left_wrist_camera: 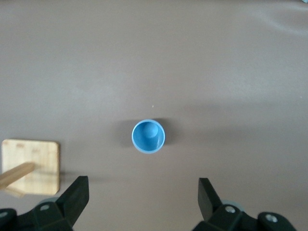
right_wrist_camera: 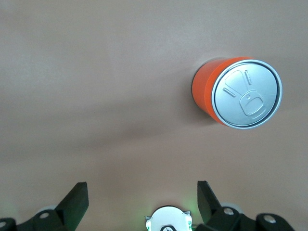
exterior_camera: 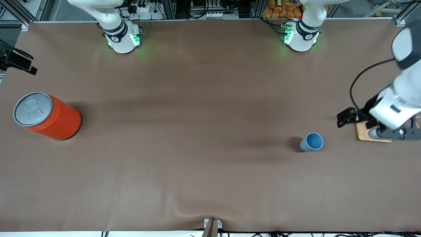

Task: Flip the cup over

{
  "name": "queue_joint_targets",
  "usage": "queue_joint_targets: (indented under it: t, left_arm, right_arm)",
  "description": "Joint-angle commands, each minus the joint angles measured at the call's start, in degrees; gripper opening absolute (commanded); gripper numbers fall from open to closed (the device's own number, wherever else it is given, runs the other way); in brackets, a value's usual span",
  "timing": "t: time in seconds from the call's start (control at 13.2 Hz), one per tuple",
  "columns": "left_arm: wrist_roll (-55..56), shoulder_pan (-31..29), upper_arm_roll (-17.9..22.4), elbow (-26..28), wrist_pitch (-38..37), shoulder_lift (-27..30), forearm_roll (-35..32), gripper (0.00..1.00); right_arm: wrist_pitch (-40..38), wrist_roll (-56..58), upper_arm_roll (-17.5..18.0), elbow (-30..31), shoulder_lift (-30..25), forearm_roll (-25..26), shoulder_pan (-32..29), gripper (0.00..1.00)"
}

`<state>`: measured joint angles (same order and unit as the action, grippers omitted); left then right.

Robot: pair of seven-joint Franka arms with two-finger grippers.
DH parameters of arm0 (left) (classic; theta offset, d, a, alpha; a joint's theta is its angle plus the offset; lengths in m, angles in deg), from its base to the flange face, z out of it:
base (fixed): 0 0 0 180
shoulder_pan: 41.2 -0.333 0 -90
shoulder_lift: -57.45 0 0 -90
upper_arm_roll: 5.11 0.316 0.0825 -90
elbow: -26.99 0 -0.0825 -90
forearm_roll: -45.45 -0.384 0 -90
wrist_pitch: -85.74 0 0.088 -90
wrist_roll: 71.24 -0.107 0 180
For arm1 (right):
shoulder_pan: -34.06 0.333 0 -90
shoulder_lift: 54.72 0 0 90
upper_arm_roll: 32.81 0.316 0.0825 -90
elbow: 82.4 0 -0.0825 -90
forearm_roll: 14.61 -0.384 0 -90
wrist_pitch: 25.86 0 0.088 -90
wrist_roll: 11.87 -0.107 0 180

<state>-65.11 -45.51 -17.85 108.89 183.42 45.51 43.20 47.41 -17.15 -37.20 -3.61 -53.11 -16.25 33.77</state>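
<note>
The light-blue cup (exterior_camera: pixel 311 142) stands upright with its mouth up, toward the left arm's end of the table. In the left wrist view the cup (left_wrist_camera: pixel 148 136) sits between and ahead of the fingertips, apart from them. My left gripper (exterior_camera: pixel 396 133) is open and empty over a small wooden board (exterior_camera: pixel 363 133), beside the cup; its jaws (left_wrist_camera: pixel 143 192) stand wide. My right gripper (right_wrist_camera: pixel 142 195) is open and empty, held high over the right arm's end of the table.
A large orange can with a grey lid (exterior_camera: pixel 46 116) stands at the right arm's end; it also shows in the right wrist view (right_wrist_camera: pixel 240 94). The wooden board (left_wrist_camera: pixel 31 166) carries a thin wooden stick. Brown cloth covers the table (exterior_camera: pixel 197 115).
</note>
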Motion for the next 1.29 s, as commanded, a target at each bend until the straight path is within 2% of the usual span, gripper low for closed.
queue_joint_targets:
  t: [0.0, 0.3, 1.22]
  left_arm:
    - [3.9, 0.1, -0.8, 0.9, -4.4, 5.7, -0.6, 1.0]
    - [6.2, 1.3, -0.5, 8.8, -4.8, 14.3, -1.1, 1.0]
    - [5.7, -3.4, 0.0, 6.9, -7.9, 14.6, -0.7, 1.0]
  right_arm:
    - [-0.4, -1.1, 0.1, -0.3, -0.5, -1.0, -0.1, 1.0]
    - [-0.7, -1.1, 0.2, -0.3, -0.5, -1.0, -0.1, 1.0]
    - [-0.8, -1.0, 0.2, -0.3, -0.5, -1.0, -0.1, 1.0]
